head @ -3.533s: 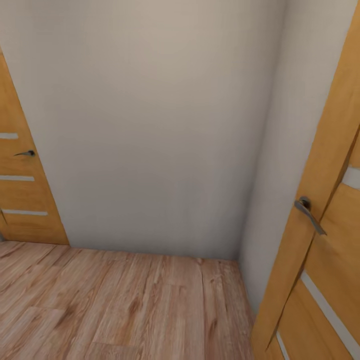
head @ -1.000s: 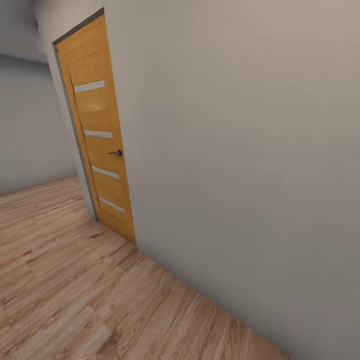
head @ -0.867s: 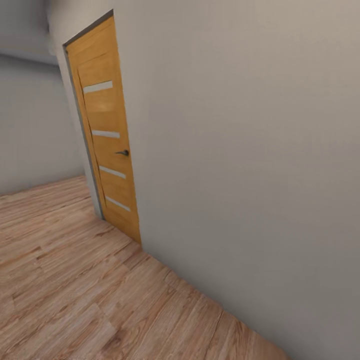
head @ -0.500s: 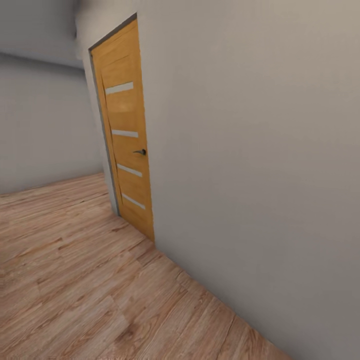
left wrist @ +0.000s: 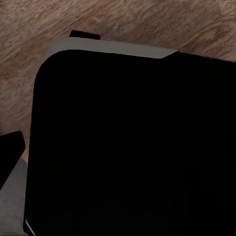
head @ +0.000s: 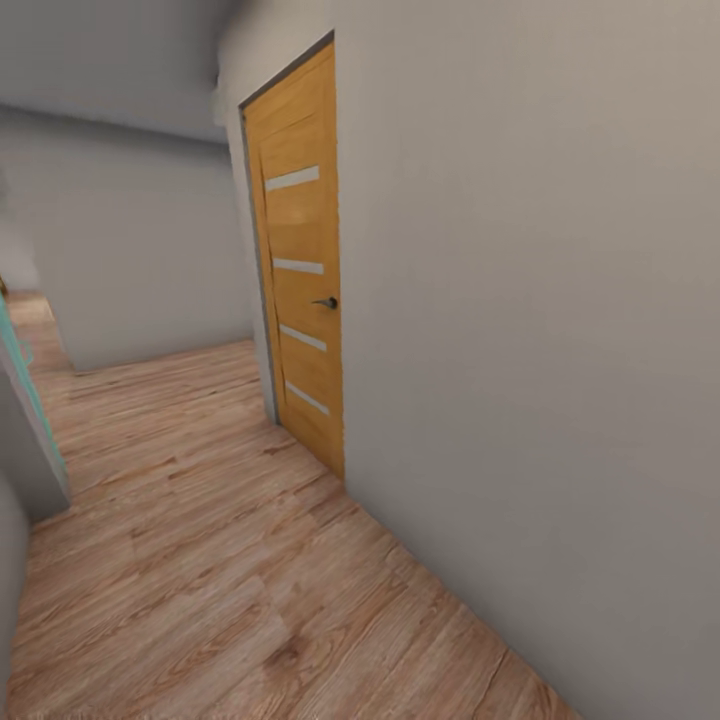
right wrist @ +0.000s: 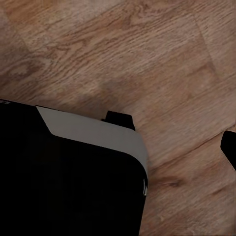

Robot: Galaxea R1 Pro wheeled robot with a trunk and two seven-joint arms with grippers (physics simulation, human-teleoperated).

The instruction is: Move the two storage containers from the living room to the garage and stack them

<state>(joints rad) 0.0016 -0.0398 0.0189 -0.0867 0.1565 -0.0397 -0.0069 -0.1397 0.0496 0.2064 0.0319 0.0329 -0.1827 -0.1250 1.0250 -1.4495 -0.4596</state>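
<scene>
Head view: facing along a pale grey wall [head: 520, 300] that runs off to the right and ahead. Set into it, a closed orange-brown wooden door [head: 300, 300] in a grey frame, crossed by four pale horizontal strips [head: 292, 179] and fitted with a small dark lever handle [head: 325, 302] on its near edge. Underfoot, a light wood-plank floor [head: 220, 560], stretching ahead to a plain far wall [head: 140, 250] and on around a corner at the left. At the left edge, a grey wall end [head: 25, 450] trimmed with a teal strip [head: 30, 390]. Left wrist view: looking down along the line of the left fingers at a large black rounded body [left wrist: 132, 147] with a grey rim [left wrist: 113, 46] and a small black tab [left wrist: 84, 35] just beyond that rim, brown planks past it. At one edge, a dark sliver [left wrist: 10, 152], too cropped to name. Right wrist view: much the same, with a black body [right wrist: 64, 182], grey rim [right wrist: 98, 132] and black tab [right wrist: 119, 119] over wood planks [right wrist: 123, 49], plus a dark scrap [right wrist: 230, 147] at the frame edge, apart from the body. Cannot tell whether the left fingers or the right fingers are spread or closed, nor whether anything is gripped. Cannot tell where the two storage containers are. Wood planks under both sets of fingers, so not on the garage's concrete.
</scene>
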